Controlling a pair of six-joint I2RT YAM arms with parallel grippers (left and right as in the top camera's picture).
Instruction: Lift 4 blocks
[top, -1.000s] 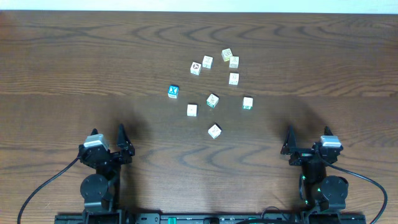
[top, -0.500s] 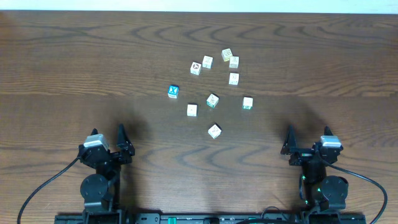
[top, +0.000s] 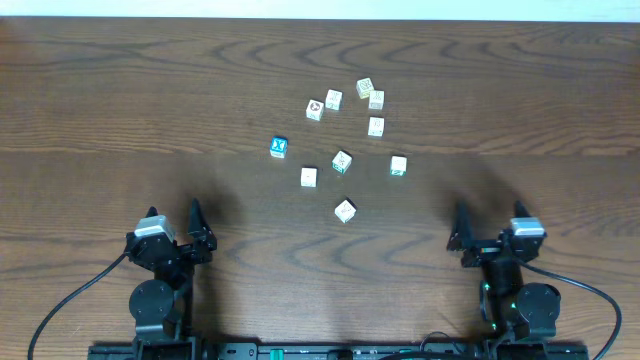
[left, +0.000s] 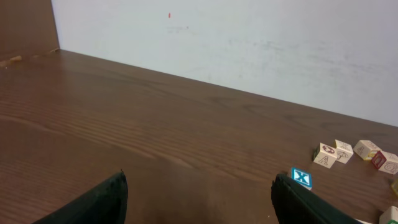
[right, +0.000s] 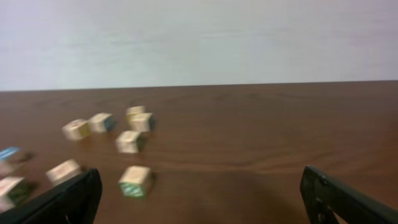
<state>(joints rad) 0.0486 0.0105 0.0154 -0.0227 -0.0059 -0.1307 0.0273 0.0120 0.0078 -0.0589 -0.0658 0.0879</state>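
Gaping wide and empty, the left fingers (left: 102, 202) and right fingers (right: 339, 199) are raised at the near edge of the table (top: 100, 100), pointing across it. The blocks (top: 376, 126) lie scattered mid-table, well apart from both, near a blue-faced cube (top: 279, 147). The right wrist view is blurred.

The blocks (top: 342, 161) are lying scattered on the desk (top: 120, 110), around its middle and toward the far side. Five are clustering farthest back, and the others are spreading nearer. The leftmost block (top: 279, 147) is sitting apart from the rest. The left fingers (top: 196, 215) and right fingers (top: 460, 222) are raised near the front edge, well apart, with the blocks lying beyond and between them.
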